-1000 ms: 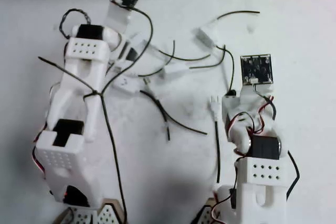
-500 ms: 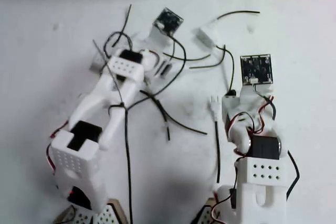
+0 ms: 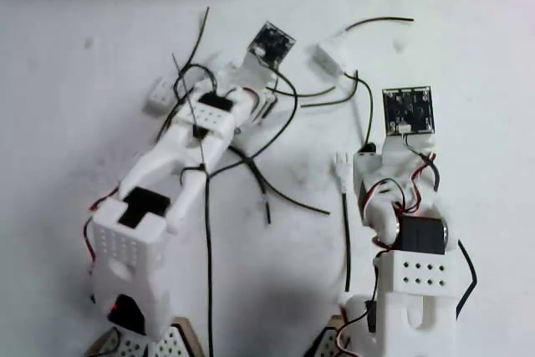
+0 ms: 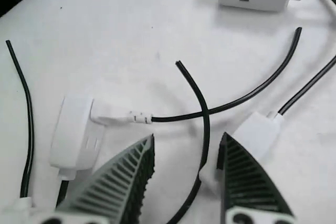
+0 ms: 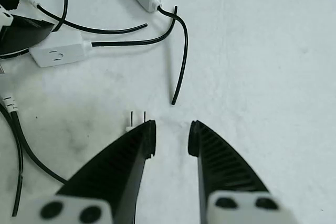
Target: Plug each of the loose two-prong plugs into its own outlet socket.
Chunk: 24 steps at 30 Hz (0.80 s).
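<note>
White desk (image 3: 489, 64). My left jaws apart over a black cord (image 4: 206, 129); right jaws apart, two-prong plug (image 5: 137, 120) just beside (prongs bare).

Light is diffuse and even, from overhead. High view: the white surface (image 3: 485, 48) is very bright, near washed out at the upper right of the frame, with a dark band along the top edge. A soft grey shadow lies at lower centre, without hard edges. Left wrist view: cords (image 4: 207, 112) throw faint, close shadows. Right wrist view: the end effector (image 5: 171, 127) is dark against the pale surface. No glare spots.
</note>
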Each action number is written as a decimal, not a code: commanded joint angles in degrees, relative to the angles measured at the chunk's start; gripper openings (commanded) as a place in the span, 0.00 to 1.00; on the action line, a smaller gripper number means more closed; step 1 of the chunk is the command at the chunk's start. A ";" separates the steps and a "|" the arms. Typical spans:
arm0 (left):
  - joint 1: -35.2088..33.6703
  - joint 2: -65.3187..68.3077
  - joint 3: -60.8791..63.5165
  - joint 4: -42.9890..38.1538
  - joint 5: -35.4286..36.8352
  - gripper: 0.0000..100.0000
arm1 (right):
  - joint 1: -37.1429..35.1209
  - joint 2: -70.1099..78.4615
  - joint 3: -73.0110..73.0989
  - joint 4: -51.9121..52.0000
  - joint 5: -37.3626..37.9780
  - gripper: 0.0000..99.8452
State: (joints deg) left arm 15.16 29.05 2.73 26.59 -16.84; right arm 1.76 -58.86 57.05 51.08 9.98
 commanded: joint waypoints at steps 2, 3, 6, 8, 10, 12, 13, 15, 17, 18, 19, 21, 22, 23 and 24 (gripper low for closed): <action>1.27 4.00 -13.80 19.25 -1.58 0.21 | -0.22 -0.48 -0.44 -0.92 0.18 0.11; 1.63 4.09 -15.56 22.77 -1.49 0.21 | -0.22 -0.48 -0.44 -0.92 0.18 0.11; 4.00 3.65 -16.88 29.19 -1.67 0.21 | -0.22 -0.48 -0.44 -0.92 0.18 0.11; 5.85 3.74 -16.79 31.56 -1.67 0.21 | -0.22 -0.48 -0.44 -0.92 0.18 0.11; 7.34 4.00 -16.79 33.58 -1.67 0.21 | -0.22 -0.48 -0.44 -0.92 0.18 0.11; 8.40 4.00 -16.79 35.25 -1.67 0.21 | -0.22 -0.48 -0.44 -0.92 0.18 0.11; 8.75 3.82 -16.79 35.87 -1.67 0.21 | -0.22 -0.48 -0.44 -0.92 0.18 0.11; 9.01 3.56 -16.79 36.40 -1.67 0.21 | -0.22 -0.48 -0.44 -0.92 0.18 0.11; 8.48 3.47 -17.32 35.96 -1.67 0.21 | -0.22 -0.48 -0.44 -0.92 0.18 0.11; 7.78 3.47 -17.76 35.78 -1.67 0.21 | -0.22 -0.48 -0.44 -0.92 0.18 0.11; 7.16 3.38 -18.81 35.69 -1.67 0.21 | -0.22 -0.48 -0.44 -0.92 0.18 0.11; 5.85 3.74 -20.84 35.78 -1.67 0.22 | -0.22 -0.48 -0.44 -0.92 0.18 0.11; 5.14 3.74 -21.63 35.78 -1.67 0.24 | -0.22 -0.48 -0.44 -0.92 0.18 0.11; 4.35 3.74 -22.07 35.60 -1.67 0.26 | -0.22 -0.48 -0.44 -0.92 0.26 0.11; 3.65 3.82 -22.51 35.52 -1.67 0.30 | -0.22 -0.48 -0.44 -0.92 0.26 0.11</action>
State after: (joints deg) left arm 21.85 33.98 -15.82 62.29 -17.80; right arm 1.76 -58.86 57.05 51.08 9.98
